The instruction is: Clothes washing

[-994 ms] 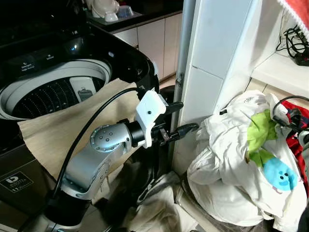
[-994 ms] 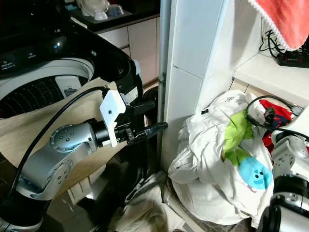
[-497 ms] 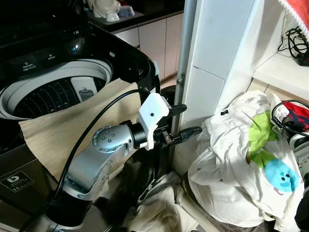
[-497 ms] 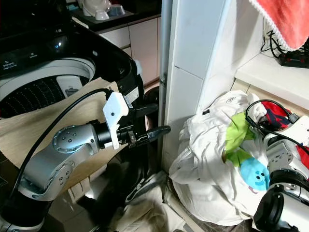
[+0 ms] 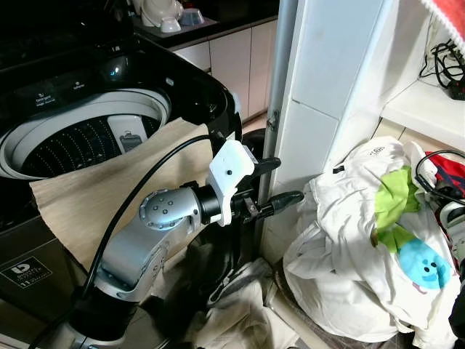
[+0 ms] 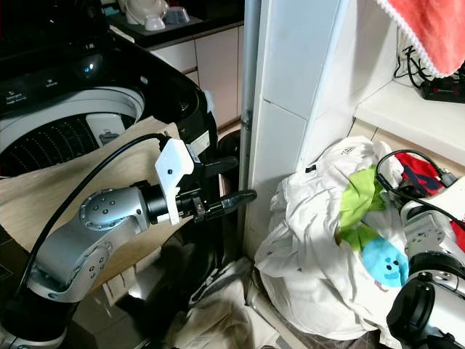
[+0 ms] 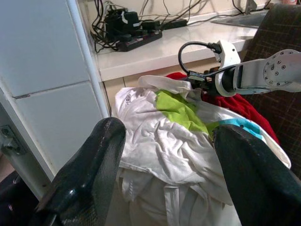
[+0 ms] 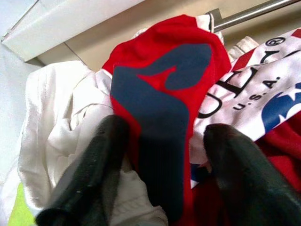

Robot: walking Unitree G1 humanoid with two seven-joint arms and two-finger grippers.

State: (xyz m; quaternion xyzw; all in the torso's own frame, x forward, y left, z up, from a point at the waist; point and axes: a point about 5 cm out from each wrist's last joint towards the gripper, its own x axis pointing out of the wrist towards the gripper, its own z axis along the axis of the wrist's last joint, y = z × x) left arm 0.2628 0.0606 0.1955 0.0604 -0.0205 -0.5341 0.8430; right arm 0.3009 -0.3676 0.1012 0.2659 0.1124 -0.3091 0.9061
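Laundry, a crumpled white heap of clothes (image 5: 349, 240) with a lime-green patch and a blue cartoon print, lies piled on the floor against the white tiled wall (image 5: 320, 109), below a shelf carrying a black power strip (image 7: 136, 37). To the robot's left stands the black top-loading washing machine (image 5: 87, 109) with its lid up and the perforated steel drum (image 5: 73, 145) exposed; a beige cloth (image 5: 94, 196) hangs over its front edge, and more pale fabric lies on the floor (image 5: 240, 313) at its foot.

The left claw (image 5: 280, 182) hangs in mid-air between the machine and the heap, its two black fingers spread and holding nothing, aimed at the pile but well apart from it. The right claw (image 8: 160, 155) sits down at the far side of the heap, fingers apart on either side of a red garment with a navy-blue shape (image 8: 160, 103), just beside a white piece printed with "U.S.A." lettering (image 8: 254, 99). It has not closed on anything.

The step in hand looks like taking a garment from the pile. To do it well, the right claw should press down until the red fabric bunches between the fingers, then close on that single fold, not on the neighbouring printed piece. A black cable (image 6: 407, 163) loops near that wrist and could snag on the lift, so the pull should go upward and away from it. The carry must clear the wall corner before reaching the drum.
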